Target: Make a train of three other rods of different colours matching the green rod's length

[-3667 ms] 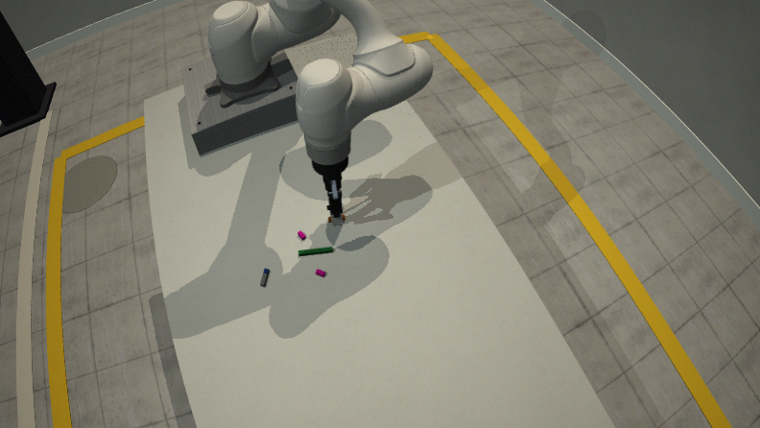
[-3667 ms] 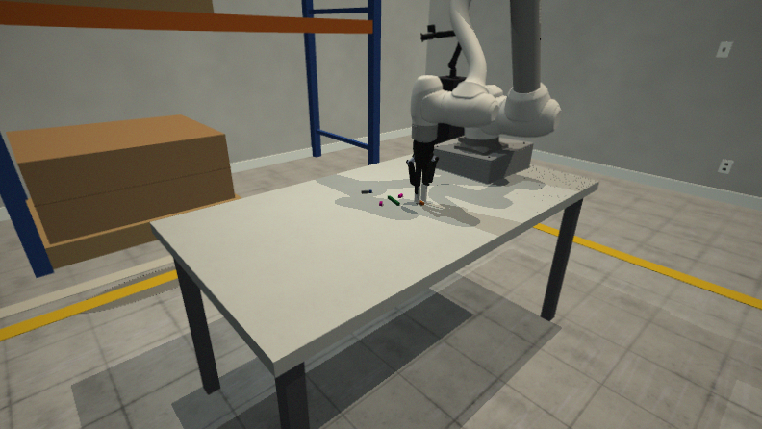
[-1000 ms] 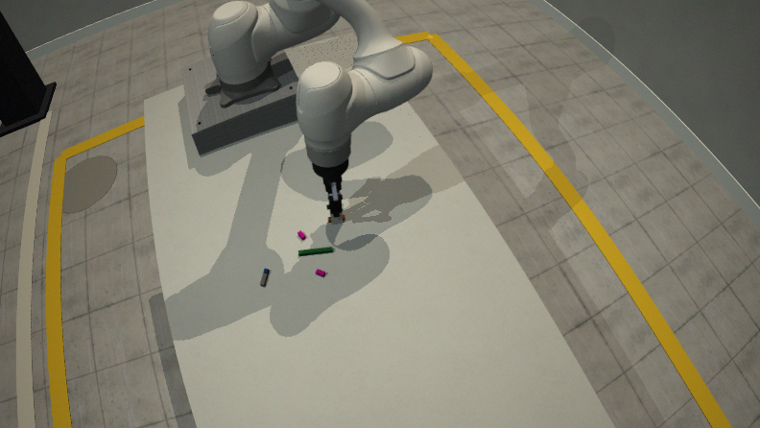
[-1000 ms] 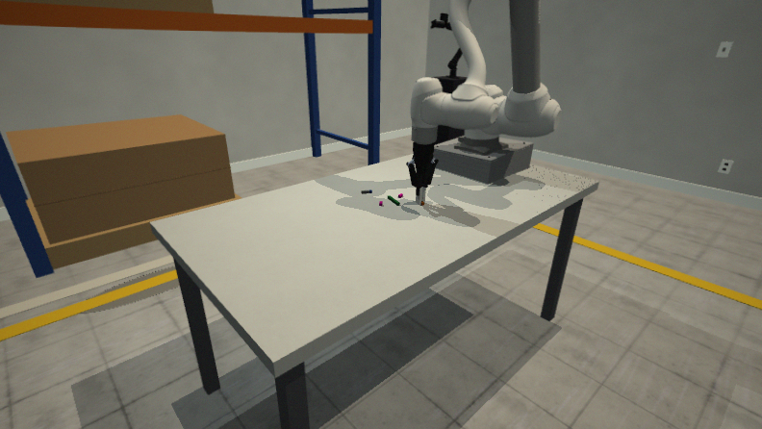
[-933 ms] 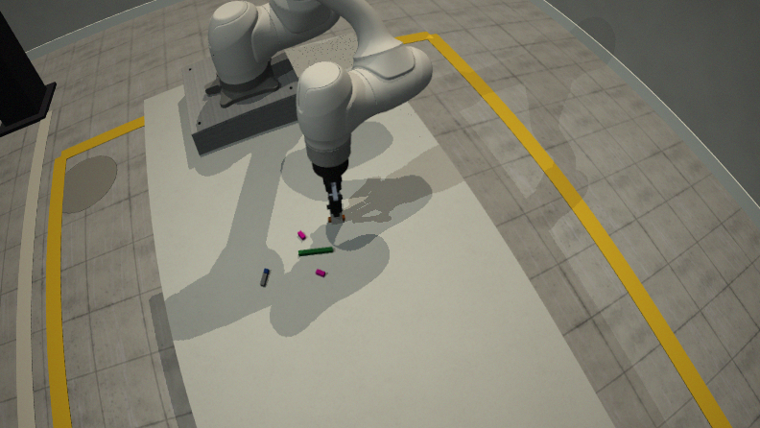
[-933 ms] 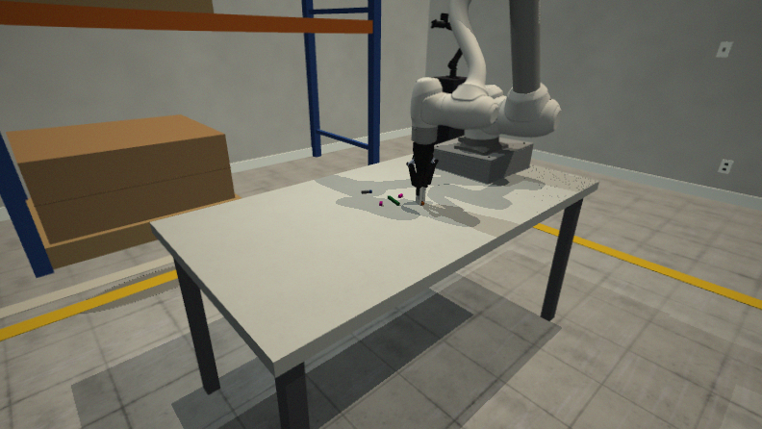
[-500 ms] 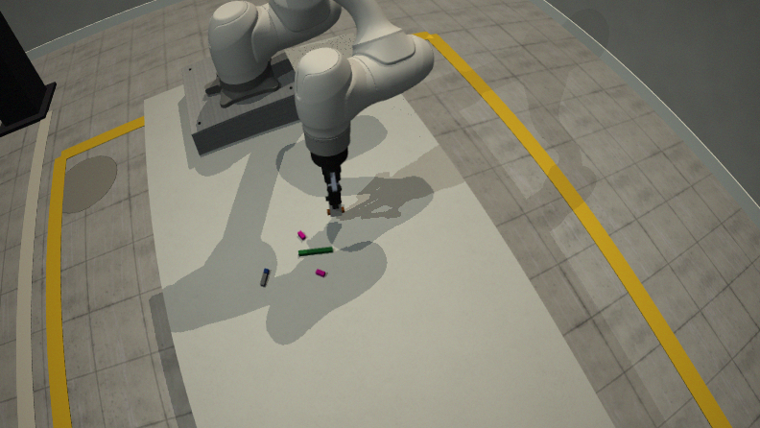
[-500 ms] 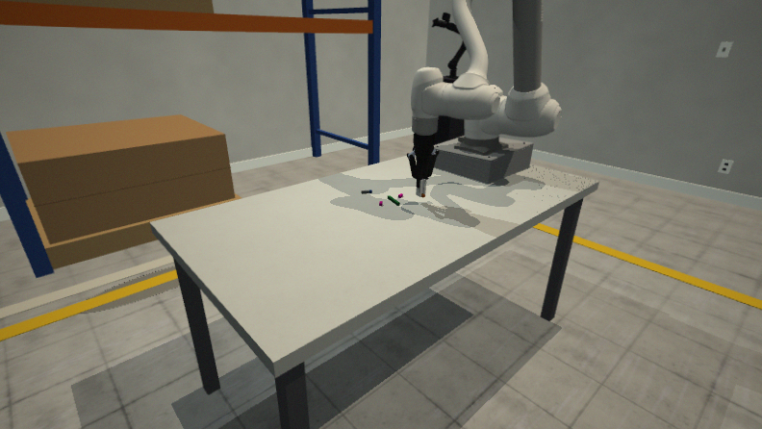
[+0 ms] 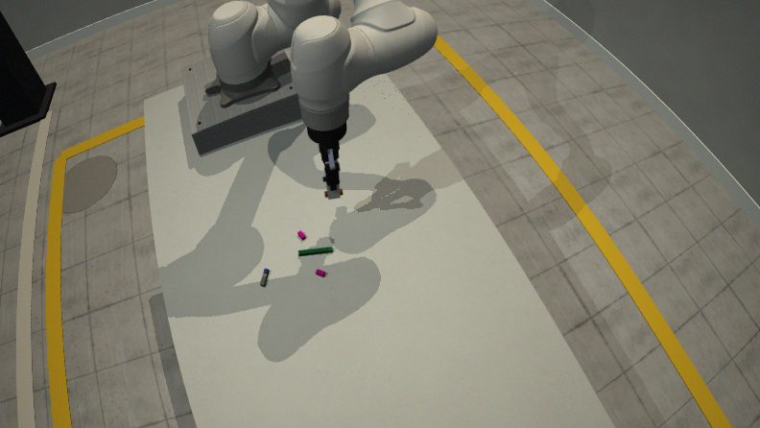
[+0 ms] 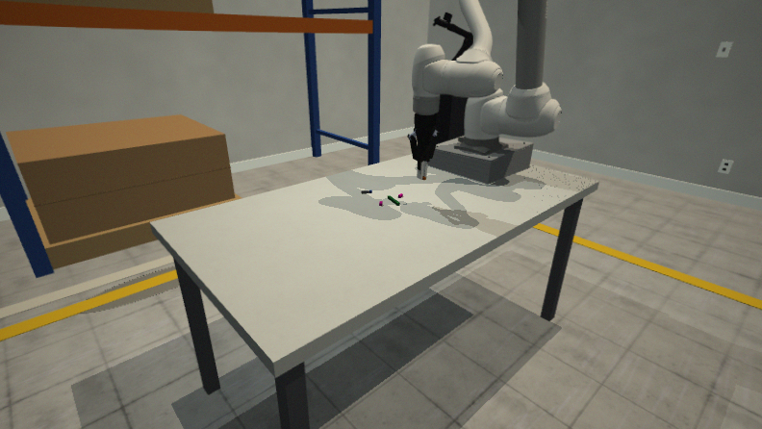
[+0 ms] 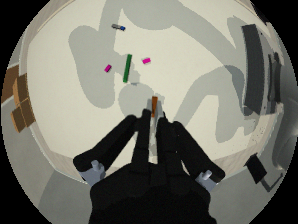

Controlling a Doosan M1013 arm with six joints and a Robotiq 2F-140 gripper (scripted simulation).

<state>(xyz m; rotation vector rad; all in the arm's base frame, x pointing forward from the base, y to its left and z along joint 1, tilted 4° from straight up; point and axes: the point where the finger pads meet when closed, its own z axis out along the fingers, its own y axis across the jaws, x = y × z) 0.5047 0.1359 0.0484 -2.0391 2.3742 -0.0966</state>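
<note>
Going near to far in the top view: the grey rod lies near-left, with the blue rod at its far end. We see them end to end, apparently touching; gap tolerance can't be checked. The near magenta rod is right of them, then comes the green rod, then the far magenta rod.

Farther still is the gripper, clenched on the orange rod and holding it above the surface.

Key relation: the grey-blue pair is near-left of the gripper, its long axis running roughly near-far, while the orange runs left-right. We'd call it a roughly quarter-turn plus a shift near-left. One arm only, so no arm choice.

Blue, grey and orange make the green's length; we judge placing orange to be the remaining step. Main risk: nudging the pair on contact. Both magentas should stay out.

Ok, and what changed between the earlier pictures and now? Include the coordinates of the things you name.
The claw [image 9: 333, 192] [image 10: 421, 173] [image 11: 153, 106] closed on the orange rod [image 9: 341, 192] [image 10: 424, 178] [image 11: 154, 104] and lifted it off the table [image 9: 425, 319] [image 10: 298, 255] [image 11: 55, 105]. The green rod [image 9: 315, 251] [image 10: 393, 200] [image 11: 127, 68], both magenta rods [image 9: 301, 234] [image 10: 400, 195] [image 11: 146, 61], the grey rod [image 9: 263, 279] [image 10: 365, 191] [image 11: 116, 26] and the blue rod [image 9: 266, 271] [image 10: 370, 190] [image 11: 122, 28] stayed put.
</note>
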